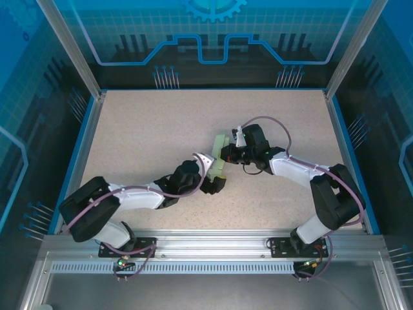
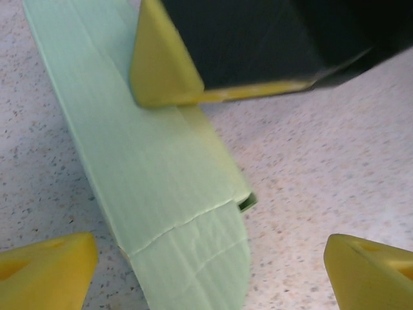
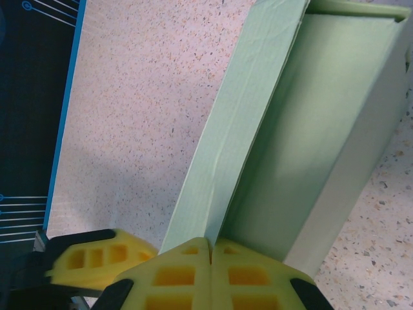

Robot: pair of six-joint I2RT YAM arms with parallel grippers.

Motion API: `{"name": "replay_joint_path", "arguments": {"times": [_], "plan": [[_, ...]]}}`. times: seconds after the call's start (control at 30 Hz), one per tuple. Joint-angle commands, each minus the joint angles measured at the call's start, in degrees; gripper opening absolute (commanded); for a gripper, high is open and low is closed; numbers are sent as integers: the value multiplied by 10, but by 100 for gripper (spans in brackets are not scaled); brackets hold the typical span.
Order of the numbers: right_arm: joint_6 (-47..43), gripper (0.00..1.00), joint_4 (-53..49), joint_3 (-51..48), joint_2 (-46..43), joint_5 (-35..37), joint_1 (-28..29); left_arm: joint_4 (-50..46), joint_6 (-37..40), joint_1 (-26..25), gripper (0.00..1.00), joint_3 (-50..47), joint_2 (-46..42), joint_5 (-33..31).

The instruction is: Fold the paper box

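Note:
The paper box [image 1: 220, 155] is pale green and lies near the middle of the table, between the two grippers. In the right wrist view it is an open tray [image 3: 310, 129] with a long side wall standing up. My right gripper [image 3: 211, 258] is shut on the near end of that wall. In the left wrist view a box panel [image 2: 148, 161] and its rounded flap run down between my left gripper's [image 2: 206, 278] fingers, which stand wide open and clear of it. The right gripper's yellow fingertip [image 2: 161, 71] presses the panel's upper part. From above, the left gripper [image 1: 215, 185] sits just below the box and the right gripper [image 1: 227, 154] at its right side.
The speckled table [image 1: 142, 135] has a blue border and aluminium posts at its far corners. Both arm bases are bolted to the rail [image 1: 213, 248] at the near edge. The right arm's cable [image 1: 271, 123] loops above its wrist.

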Motion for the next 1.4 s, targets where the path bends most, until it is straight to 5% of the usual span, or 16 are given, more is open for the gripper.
{"name": "replay_joint_path", "arguments": {"times": [0.0, 0.43, 0.6, 1.03, 1.2, 1.37], "plan": [[-21, 0, -70, -7, 25, 44, 3, 54, 41, -15, 91, 28, 26, -84], [-22, 0, -74, -7, 26, 45, 1, 153, 56, -27, 71, 33, 100, -142], [-20, 1, -74, -7, 19, 42, -2, 178, 56, -27, 56, 18, 100, -136], [-33, 19, -96, 38, -35, 41, -16, 199, 73, -20, 34, -16, 89, -135], [-86, 30, -126, 40, -91, 54, -40, 193, 87, 3, 30, -31, 56, -103], [-224, 42, -156, 65, -129, 88, -57, 152, 115, 49, 31, -36, 11, 3]]}}
